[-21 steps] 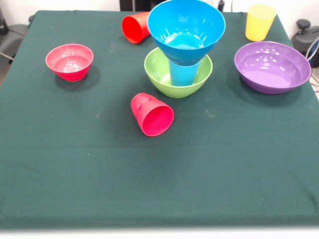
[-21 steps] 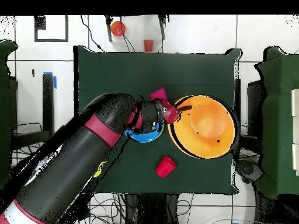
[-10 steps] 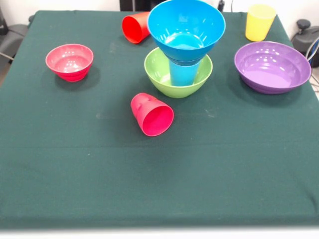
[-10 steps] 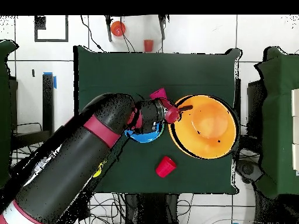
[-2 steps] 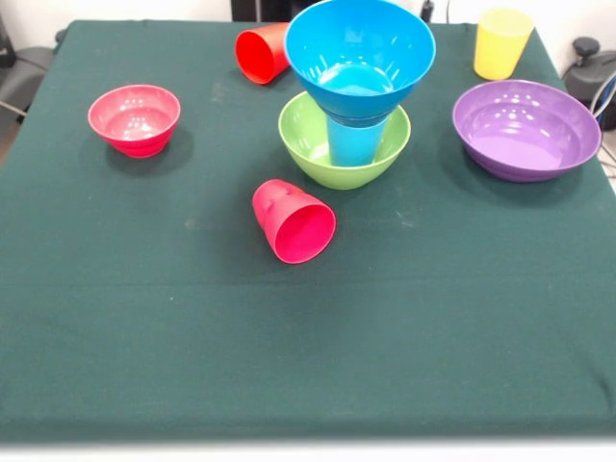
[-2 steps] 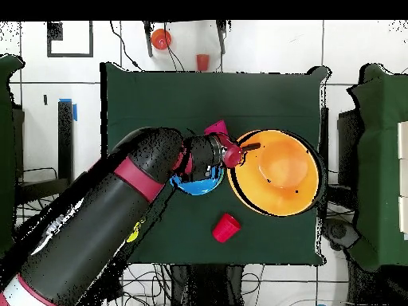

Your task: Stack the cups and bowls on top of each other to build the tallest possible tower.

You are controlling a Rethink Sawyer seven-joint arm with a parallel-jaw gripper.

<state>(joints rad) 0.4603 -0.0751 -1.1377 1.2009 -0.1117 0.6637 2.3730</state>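
Tower [image 5: 354, 106] unchanged over the past second: glossy blue plastic bowl [image 5: 359, 53] atop light blue tapered cup [image 5: 354, 142], inside green bowl [image 5: 344, 144]. Overhead, the huge orange-yellow bowl [image 6: 276, 173] has edged slightly toward the stack, suggesting placement is coming. The red-and-black arm reaches across, gripper [image 6: 233, 151] pinching that bowl's rim.

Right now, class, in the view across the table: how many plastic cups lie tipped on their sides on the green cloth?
2. One red plastic cup lies at the middle, its mouth toward the camera; another red cup lies at the far edge. The yellow cup and light blue cup stand upright.
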